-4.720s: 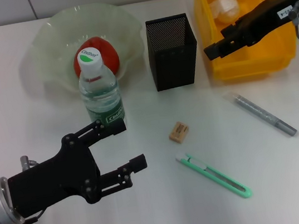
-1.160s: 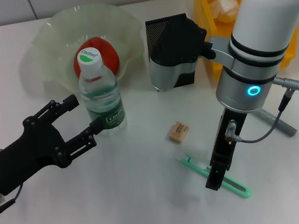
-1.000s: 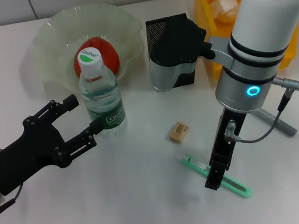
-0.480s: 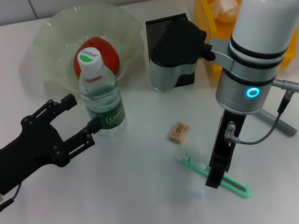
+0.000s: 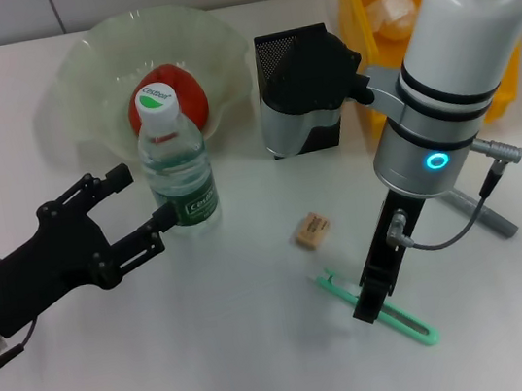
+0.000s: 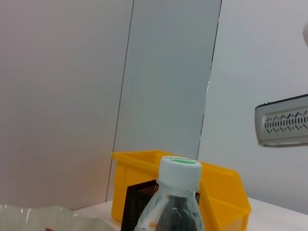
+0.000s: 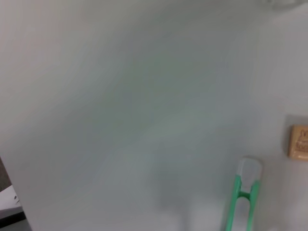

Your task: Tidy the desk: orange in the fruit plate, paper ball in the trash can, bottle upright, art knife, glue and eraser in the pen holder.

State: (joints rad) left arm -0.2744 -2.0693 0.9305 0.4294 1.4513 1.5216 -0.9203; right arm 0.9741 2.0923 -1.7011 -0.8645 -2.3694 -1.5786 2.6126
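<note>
- Hovering low at lower right of the head view, the right gripper [image 5: 370,299] points down onto the green art knife [image 5: 401,321]; whether its fingers are spread or closed, I cannot tell.
- Left gripper [image 5: 135,206] sits at left centre, fingers wide apart, just beside the upright bottle [image 5: 176,164], holding nothing.
- Red-orange fruit [image 5: 189,96] lies in the pale green plate [image 5: 84,60], upper left, behind the bottle.
- Eraser [image 5: 312,230] rests on the table [image 5: 236,357] at centre, near the knife's tip.
- Black mesh pen holder [image 5: 272,56] stands at upper centre, partly hidden by the right arm.
- Paper ball [image 5: 392,17] sits in the yellow bin [image 5: 355,4], upper right.
- Grey glue stick [image 5: 496,219] lies at right, partly behind the arm.
</note>
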